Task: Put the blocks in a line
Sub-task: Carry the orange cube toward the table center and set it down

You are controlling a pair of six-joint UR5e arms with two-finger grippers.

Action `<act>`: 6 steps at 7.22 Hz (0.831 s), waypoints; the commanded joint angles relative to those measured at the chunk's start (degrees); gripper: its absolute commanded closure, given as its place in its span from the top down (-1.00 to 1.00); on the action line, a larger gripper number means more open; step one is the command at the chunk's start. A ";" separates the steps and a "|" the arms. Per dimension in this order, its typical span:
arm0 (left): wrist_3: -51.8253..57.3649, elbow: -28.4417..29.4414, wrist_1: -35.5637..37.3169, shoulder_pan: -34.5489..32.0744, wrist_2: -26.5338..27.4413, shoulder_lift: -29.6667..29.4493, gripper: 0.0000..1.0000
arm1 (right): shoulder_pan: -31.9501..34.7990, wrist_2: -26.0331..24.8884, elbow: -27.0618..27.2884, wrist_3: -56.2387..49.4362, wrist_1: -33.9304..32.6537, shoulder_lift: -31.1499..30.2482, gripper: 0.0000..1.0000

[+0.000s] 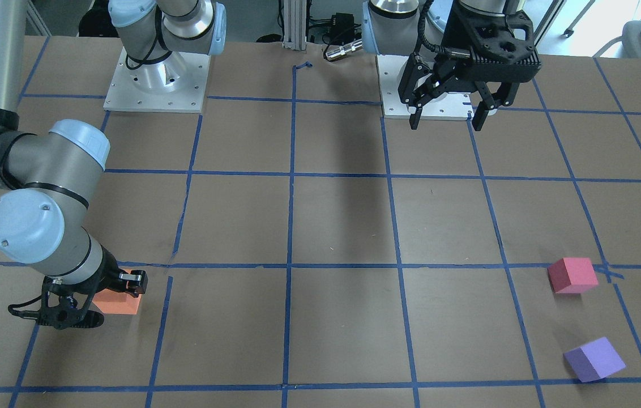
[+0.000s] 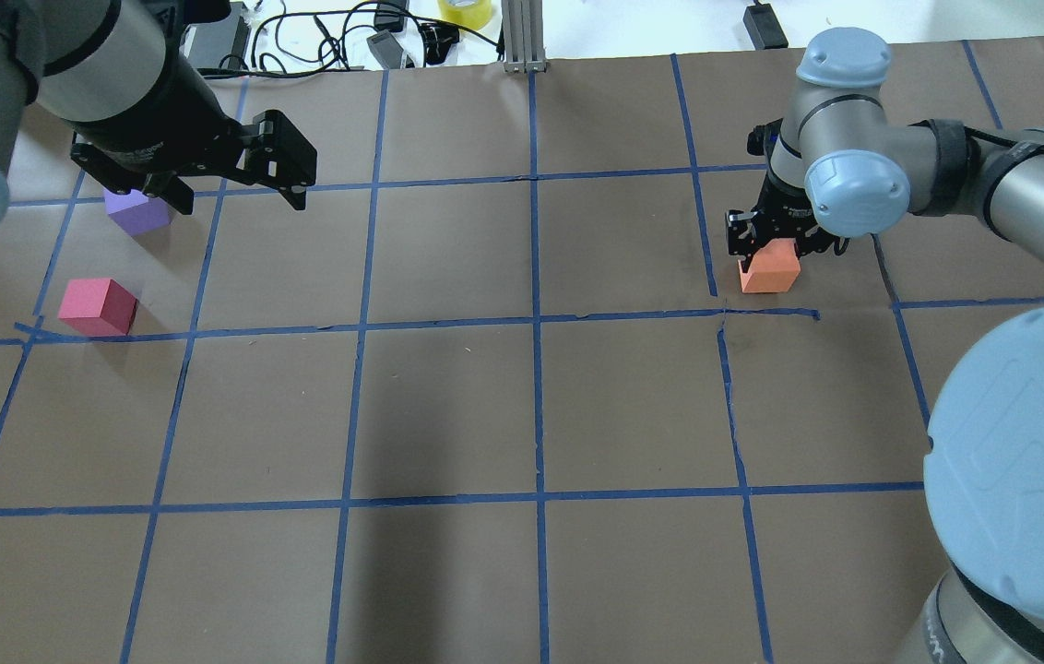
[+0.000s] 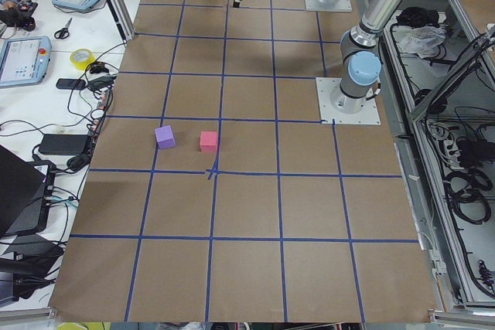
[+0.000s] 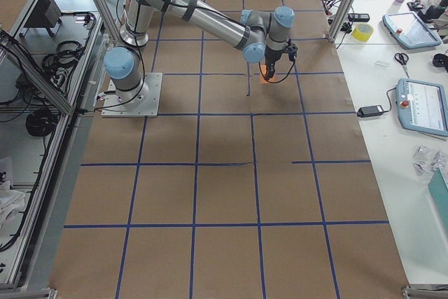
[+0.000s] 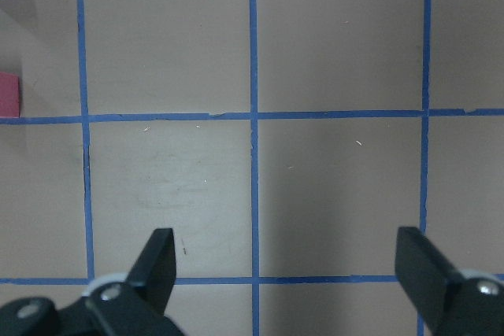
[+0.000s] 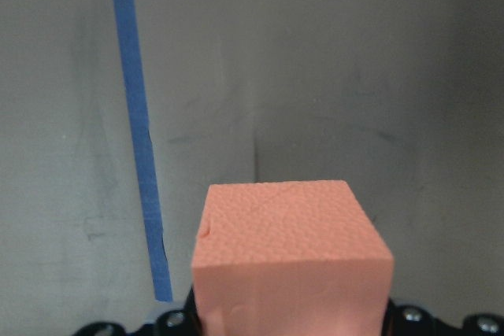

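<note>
The orange block sits between the fingers of my right gripper, which is shut on it at or just above the paper. It also shows in the overhead view, and it fills the lower middle of the right wrist view. The pinkish-red block and the purple block lie apart on the far opposite side of the table, also seen from overhead. My left gripper hangs open and empty in the air.
The table is brown paper with a grid of blue tape lines. The two arm bases stand on the robot's side. Cables and a tape roll lie beyond the far edge.
</note>
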 commanded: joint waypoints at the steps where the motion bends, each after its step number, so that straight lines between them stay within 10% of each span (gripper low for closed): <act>1: 0.00 0.00 0.00 0.08 -0.01 0.01 1.00 | 5.69 1.13 -4.97 6.75 1.80 0.25 -1.00; 6: 3.49 0.35 -0.62 0.34 -0.10 -1.13 1.00 | 22.92 6.74 -18.05 27.41 1.63 13.15 -1.00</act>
